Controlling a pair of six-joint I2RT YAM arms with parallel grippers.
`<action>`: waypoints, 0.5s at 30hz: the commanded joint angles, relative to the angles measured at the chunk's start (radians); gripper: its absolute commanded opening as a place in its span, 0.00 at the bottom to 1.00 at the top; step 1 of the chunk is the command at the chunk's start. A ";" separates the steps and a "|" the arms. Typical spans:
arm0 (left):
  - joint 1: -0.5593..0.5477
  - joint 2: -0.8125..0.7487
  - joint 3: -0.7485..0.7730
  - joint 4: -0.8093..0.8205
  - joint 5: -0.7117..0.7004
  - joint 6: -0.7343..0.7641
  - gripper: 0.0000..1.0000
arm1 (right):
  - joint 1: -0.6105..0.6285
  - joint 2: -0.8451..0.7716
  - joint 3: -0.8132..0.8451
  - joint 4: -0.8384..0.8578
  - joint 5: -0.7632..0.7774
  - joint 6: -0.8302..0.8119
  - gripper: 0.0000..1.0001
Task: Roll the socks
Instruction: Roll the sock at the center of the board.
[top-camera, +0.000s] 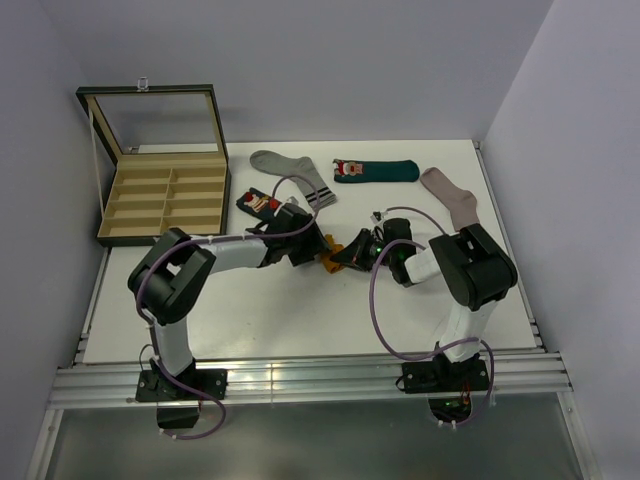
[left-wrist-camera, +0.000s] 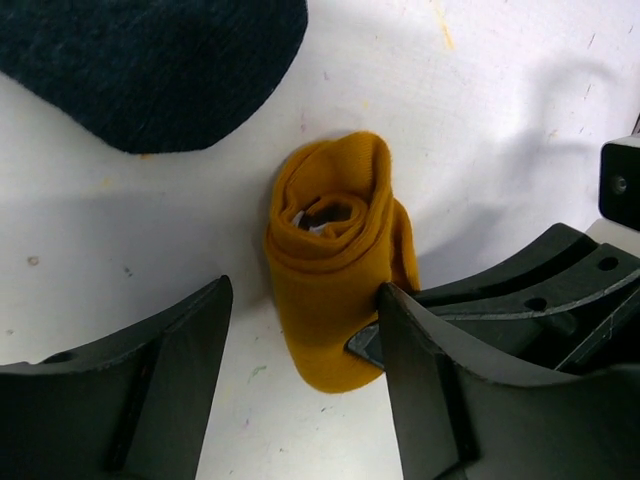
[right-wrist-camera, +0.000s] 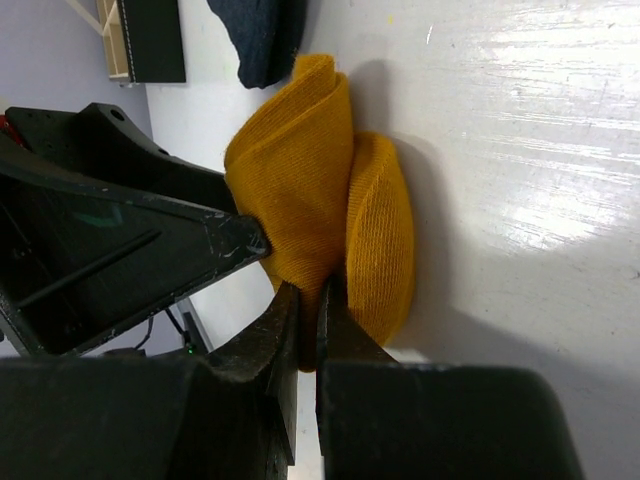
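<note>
The mustard-orange sock (left-wrist-camera: 335, 260) lies rolled into a loose bundle on the white table, between both grippers (top-camera: 330, 257). My left gripper (left-wrist-camera: 305, 300) is open and straddles the roll's near end; its right finger touches the sock. My right gripper (right-wrist-camera: 310, 310) is shut on a fold of the mustard sock (right-wrist-camera: 300, 190) and reaches in from the right (top-camera: 352, 250). The navy sock (top-camera: 258, 203) lies just behind the left gripper (top-camera: 303, 250). The dark teal sock (top-camera: 375, 170) lies flat at the back.
A grey striped sock (top-camera: 290, 172) and a pinkish-beige sock (top-camera: 452, 196) lie at the back of the table (top-camera: 300, 320). An open wooden compartment box (top-camera: 165, 195) stands at the back left. The two grippers are very close together.
</note>
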 joint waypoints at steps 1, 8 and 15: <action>-0.006 0.039 0.036 -0.022 -0.020 0.021 0.66 | 0.003 0.074 -0.033 -0.264 0.087 -0.061 0.06; -0.017 0.114 0.081 -0.126 -0.025 0.031 0.46 | 0.006 -0.021 -0.029 -0.335 0.159 -0.119 0.23; -0.036 0.128 0.128 -0.221 -0.094 0.072 0.34 | 0.095 -0.234 0.005 -0.496 0.383 -0.206 0.44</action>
